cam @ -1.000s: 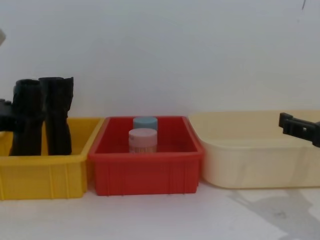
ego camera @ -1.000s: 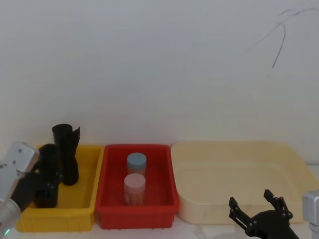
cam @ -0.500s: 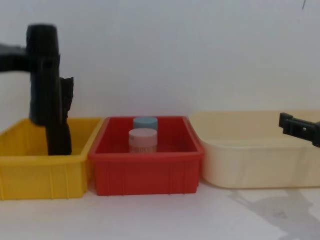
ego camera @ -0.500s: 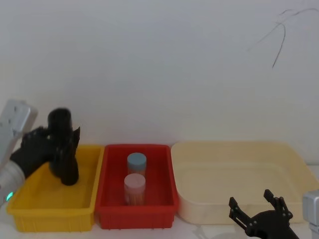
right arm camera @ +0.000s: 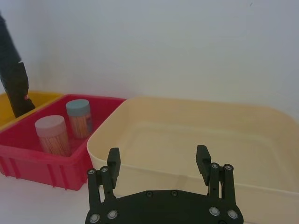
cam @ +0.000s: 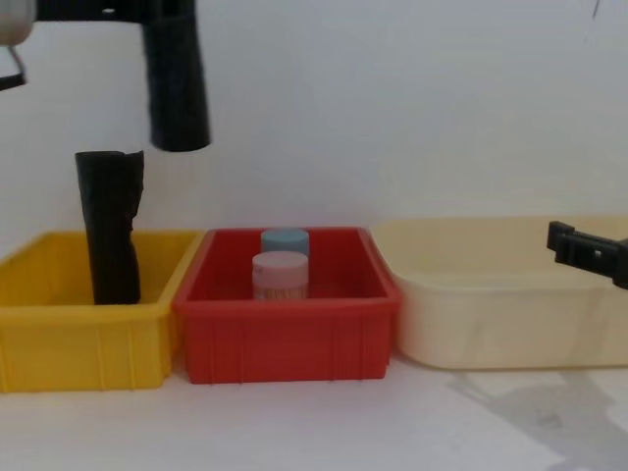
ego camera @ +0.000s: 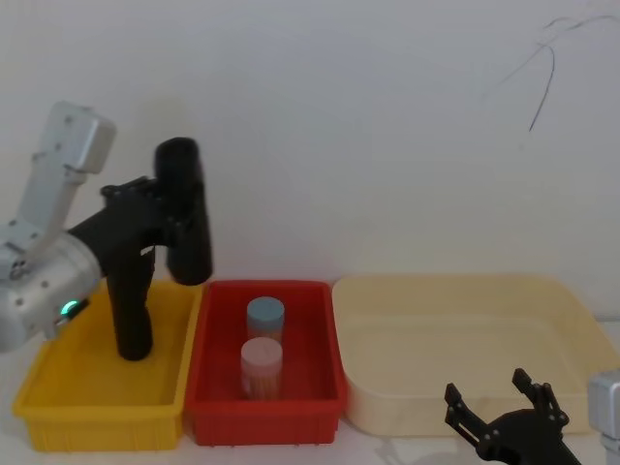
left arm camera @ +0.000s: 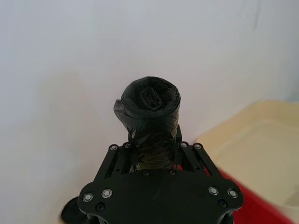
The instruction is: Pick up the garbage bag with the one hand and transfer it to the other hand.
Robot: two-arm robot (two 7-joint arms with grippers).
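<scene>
Your left gripper (left arm camera: 154, 148) is clamped on the garbage bag (ego camera: 184, 208) and holds it nearly upright in the air. In the left wrist view the gripper body hides the lower part of the bag. Below this gripper, a second black roll (cam: 110, 226) stands in the yellow bin (cam: 59, 343). Your right gripper (right arm camera: 159, 161) is low, with its fingers apart, just in front of the cream tray (right arm camera: 187, 140).

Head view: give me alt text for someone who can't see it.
The left pincer holds the black garbage bag roll in the air above the yellow bin, where a second black roll stands. Beside it sit a red bin with two jars and a cream tub; the right pincer is open, low at front right.
</scene>
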